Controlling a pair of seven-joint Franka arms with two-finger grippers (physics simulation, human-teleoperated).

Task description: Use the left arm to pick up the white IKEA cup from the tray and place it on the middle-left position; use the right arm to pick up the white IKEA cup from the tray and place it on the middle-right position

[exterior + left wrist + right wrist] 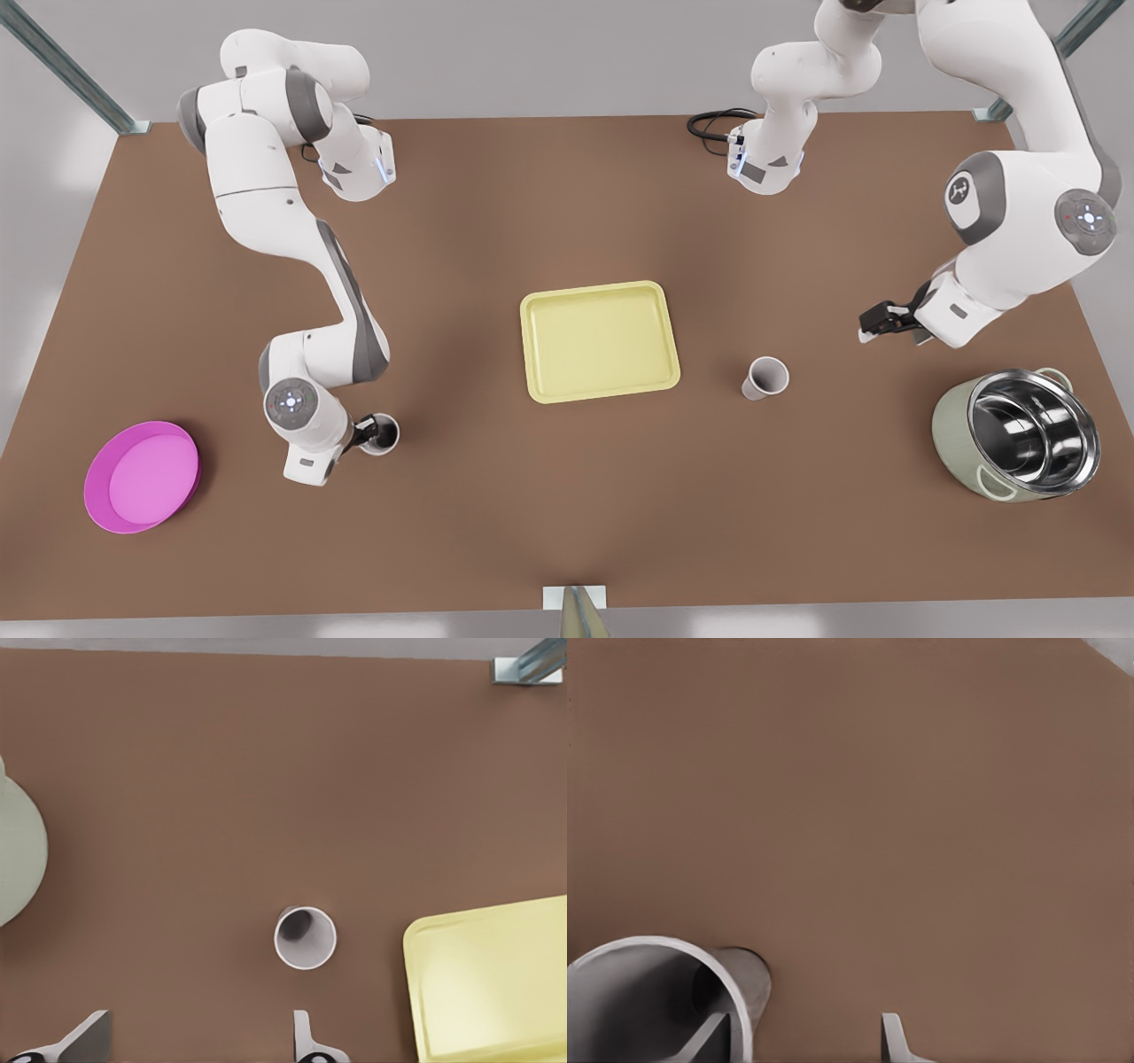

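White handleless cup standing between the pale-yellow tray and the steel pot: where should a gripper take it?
From above, pinching the rim wall with one finger inside. The white handleless cup stands upright, mouth open, has no handle and touches nothing beside it. The open left gripper is nearby.

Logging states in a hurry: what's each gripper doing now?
Left gripper: open, empty.
Right gripper: open, straddling the wall of the white cup by the pink dish.
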